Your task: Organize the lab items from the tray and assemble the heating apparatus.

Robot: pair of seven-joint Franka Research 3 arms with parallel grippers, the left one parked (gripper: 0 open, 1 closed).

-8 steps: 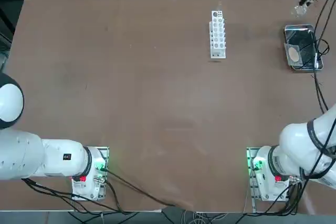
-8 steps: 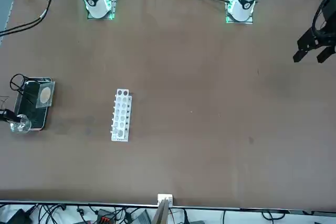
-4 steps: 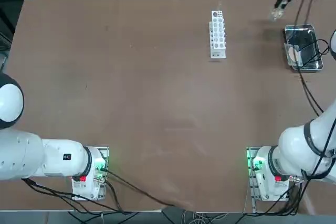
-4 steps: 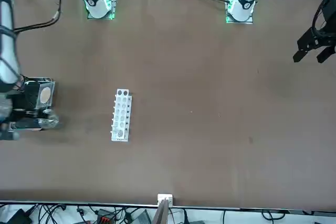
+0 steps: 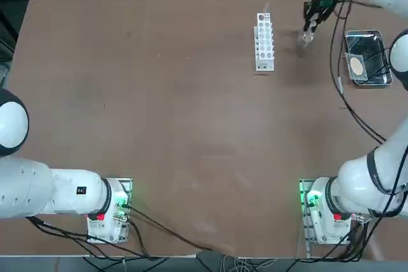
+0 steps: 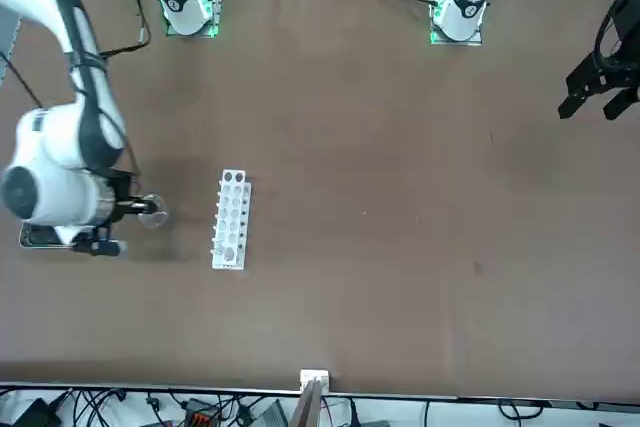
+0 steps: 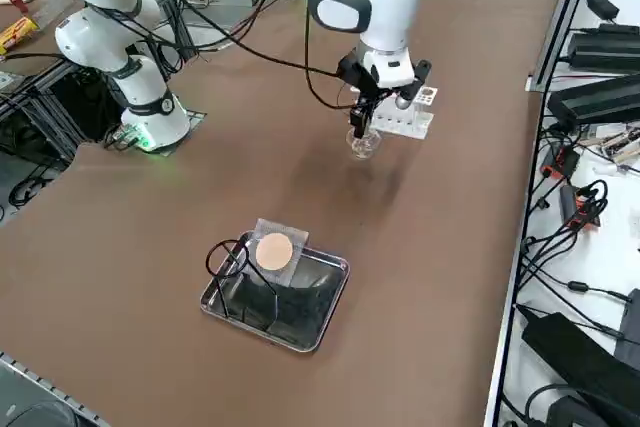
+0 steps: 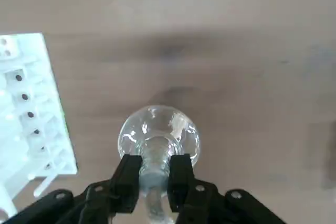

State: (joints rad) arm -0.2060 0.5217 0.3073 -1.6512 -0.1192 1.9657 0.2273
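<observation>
Brown tabletop (image 5: 159, 113), cables along far edge; right gripper (image 8: 153, 169) clamped on glass burner bottle (image 8: 158, 135) neck, beside white rack (image 5: 264, 41).

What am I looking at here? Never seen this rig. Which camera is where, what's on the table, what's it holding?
Two robot arms share a brown table; only the right one works. The views are overhead, across the table, from the robot's right side, and from a camera on the working wrist. The right gripper has its jaws shut on the neck of a small clear glass burner, carried above the table beside the white tube rack. The metal tray holds the square mesh with its tan centre, leaning on the rim, and the black wire tripod.
</observation>
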